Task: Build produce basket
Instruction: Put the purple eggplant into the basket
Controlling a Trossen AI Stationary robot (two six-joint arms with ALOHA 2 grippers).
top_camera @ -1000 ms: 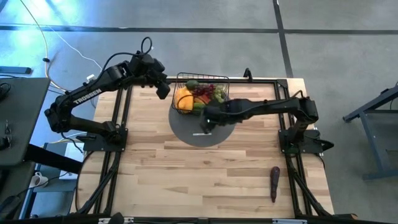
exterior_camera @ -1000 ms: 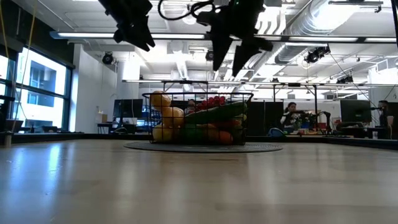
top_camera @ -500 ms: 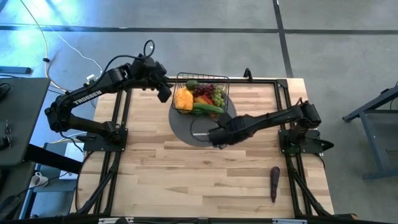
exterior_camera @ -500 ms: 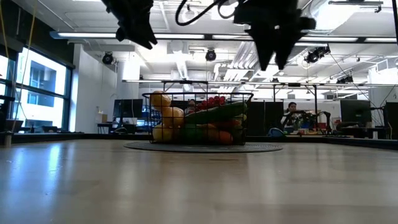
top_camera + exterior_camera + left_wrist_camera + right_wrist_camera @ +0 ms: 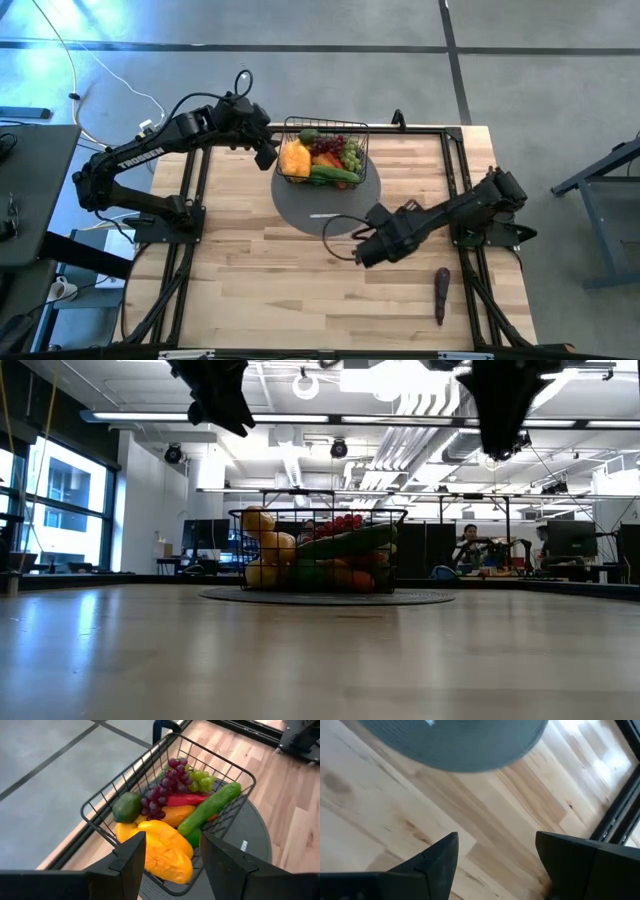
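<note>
The black wire basket [image 5: 326,152] stands on the grey round mat [image 5: 322,205] at the table's far middle, filled with produce: an orange mango [image 5: 165,851], a cucumber [image 5: 209,808], purple and green grapes [image 5: 170,785], a red chili. It also shows in the low view [image 5: 318,550]. A dark eggplant [image 5: 441,295] lies on the table at the near right. My left gripper [image 5: 266,152] hovers open just left of the basket, above it. My right gripper [image 5: 362,250] is open and empty above the table, near of the mat.
Black frame rails run along the table's left and right sides and its far edge [image 5: 420,130]. Bare wood lies in the table's near half [image 5: 300,290]. People and desks show in the room beyond [image 5: 470,550].
My right gripper has drawn back from over the basket toward the table's near edge and right, past the mat's near rim, staying open and empty. The basket and its produce have stayed in place.
</note>
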